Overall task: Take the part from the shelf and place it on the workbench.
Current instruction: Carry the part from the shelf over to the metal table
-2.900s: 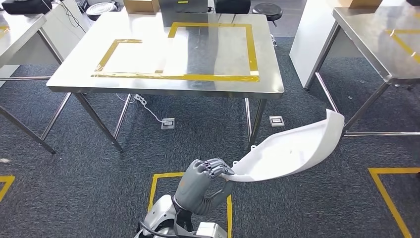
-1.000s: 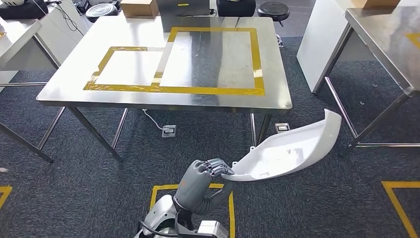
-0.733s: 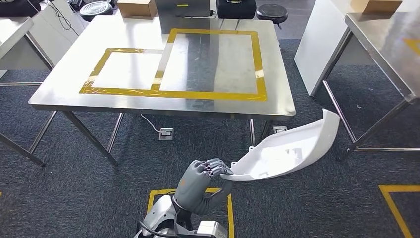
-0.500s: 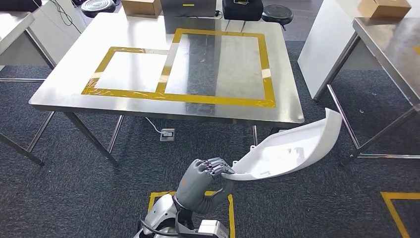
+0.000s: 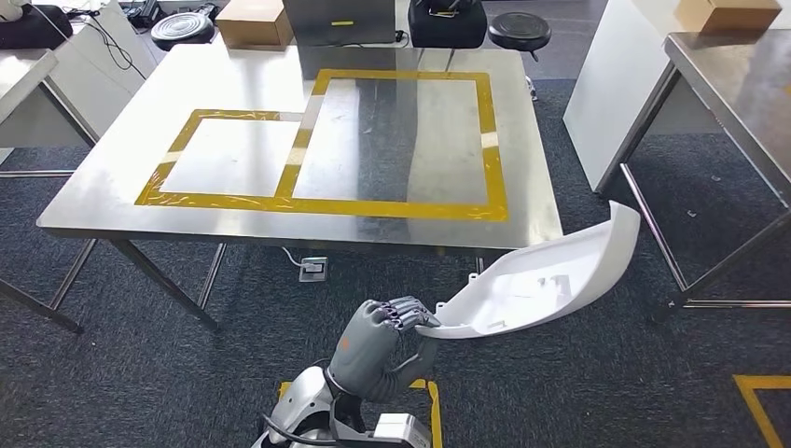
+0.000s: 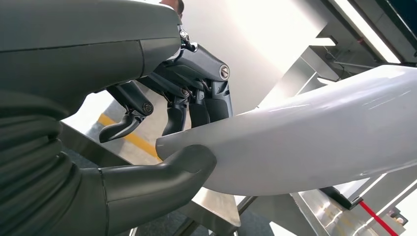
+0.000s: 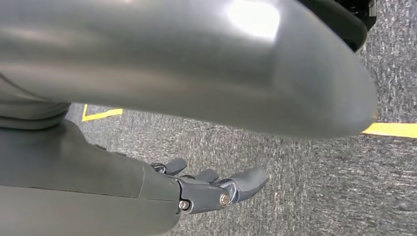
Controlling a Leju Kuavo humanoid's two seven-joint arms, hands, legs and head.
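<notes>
My left hand [image 5: 382, 341] grips one end of a long curved white plastic part [image 5: 546, 275], which juts out to the right at about waist height, in front of the workbench. In the left wrist view the thumb and fingers [image 6: 196, 105] clamp the part's [image 6: 314, 142] edge. The steel workbench [image 5: 233, 219] stands straight ahead, its top marked with two yellow tape rectangles [image 5: 401, 140]. My right hand [image 7: 216, 189] hangs over the carpet with its fingers spread and nothing in them.
Another steel table [image 5: 737, 84] stands at the right, a white panel [image 5: 606, 84] between it and the workbench. Behind the workbench are a cardboard box [image 5: 254, 22], a black bag [image 5: 446, 22] and stools [image 5: 518, 28]. Dark carpet carries yellow floor tape [image 5: 770, 406].
The camera has come closer to the workbench, which now fills more of the view. The left hand holds the white part the same way throughout.
</notes>
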